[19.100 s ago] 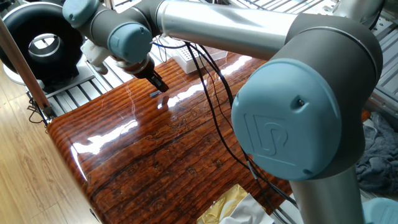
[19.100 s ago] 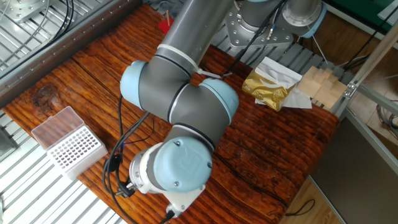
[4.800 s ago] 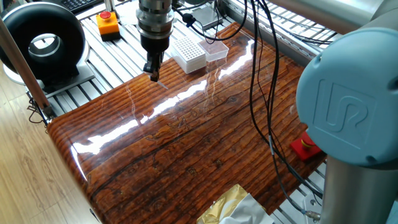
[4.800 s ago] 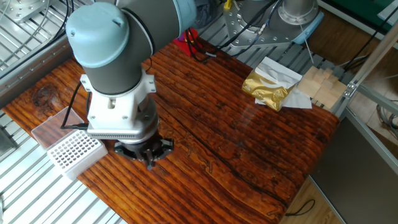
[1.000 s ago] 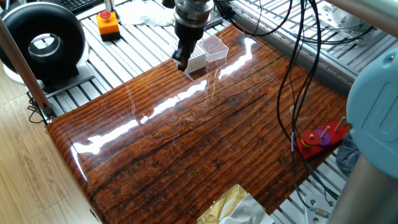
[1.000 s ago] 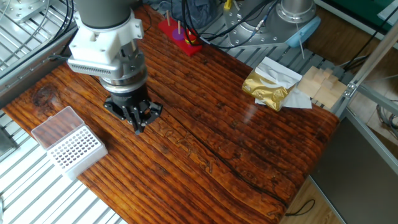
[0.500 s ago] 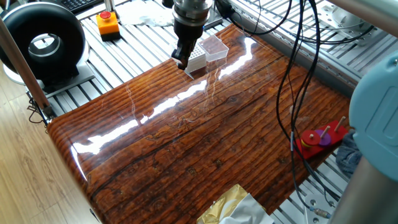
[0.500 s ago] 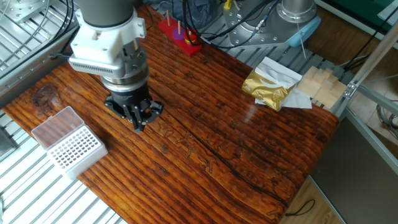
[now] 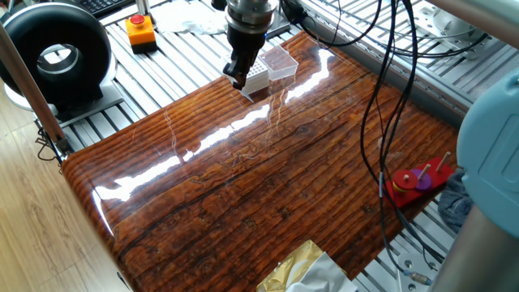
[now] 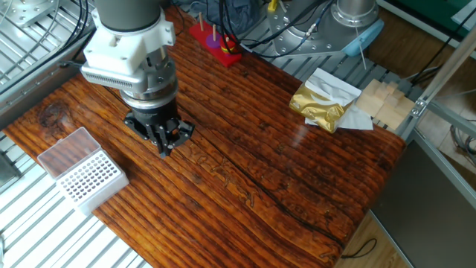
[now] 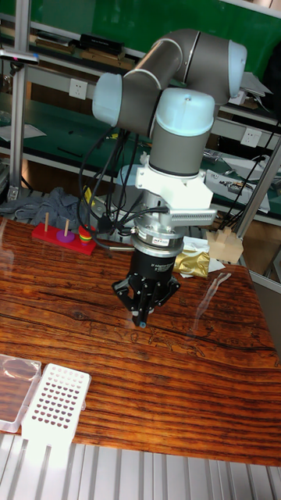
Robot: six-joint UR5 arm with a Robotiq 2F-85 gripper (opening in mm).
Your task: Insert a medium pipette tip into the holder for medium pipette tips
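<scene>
Black two-finger claw (image 11: 141, 319) pinched narrow, pointing down; slim pale tip discernible, held between the fingertips. White perforated plastic holder (image 10: 91, 180) sits at bench (image 10: 245, 171) edge. Advise: centre over one hole, descend vertically, slowly.

gold foil bag (image 10: 321, 103) beside wooden blocks (image 10: 382, 101); red peg toy (image 10: 214, 43) at the wooden table's (image 10: 297, 179) edge.

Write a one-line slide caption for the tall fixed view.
UR5 gripper pointing down above the wooden table, with the white pipette tip holder near the front-left edge.
</scene>
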